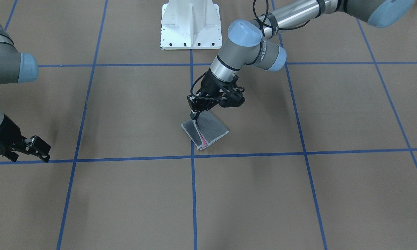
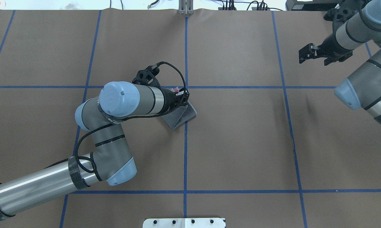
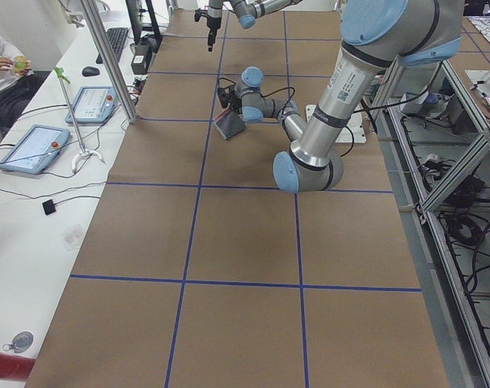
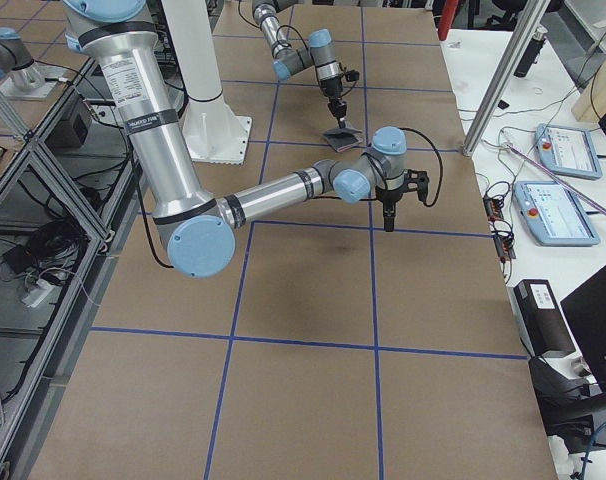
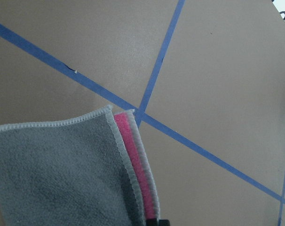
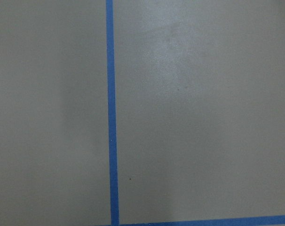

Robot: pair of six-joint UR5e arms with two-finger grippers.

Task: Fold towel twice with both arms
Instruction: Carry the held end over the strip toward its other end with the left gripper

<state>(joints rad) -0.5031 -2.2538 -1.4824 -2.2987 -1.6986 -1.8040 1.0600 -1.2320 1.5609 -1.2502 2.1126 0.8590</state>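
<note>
Your table (image 2: 241, 142) is covered in brown paper with a grid of blue tape lines (image 2: 241, 87). The left arm (image 2: 124, 101) reaches from the robot's left side, elbow bent, to the middle of the table. The right arm (image 2: 361, 82) stands far out on the robot's right, toward the operators' edge. The white pedestal base (image 1: 191, 24) sits at the robot's edge, on the central tape line.

You find the towel (image 1: 212, 128) near the table's centre, lying across the central tape line, just on the robot's side of a tape crossing. It is folded, dark grey outward, and rises to a ridge like a small tent. The left gripper (image 1: 195, 118) points down at that ridge, its thin fingers pressed together on the cloth. The right gripper (image 2: 304, 53) hangs over bare paper well apart from the towel, its fingers spread wide. In the left wrist view a narrow pink strip (image 5: 133, 155) shows between the stacked, light-stitched edges.
</note>
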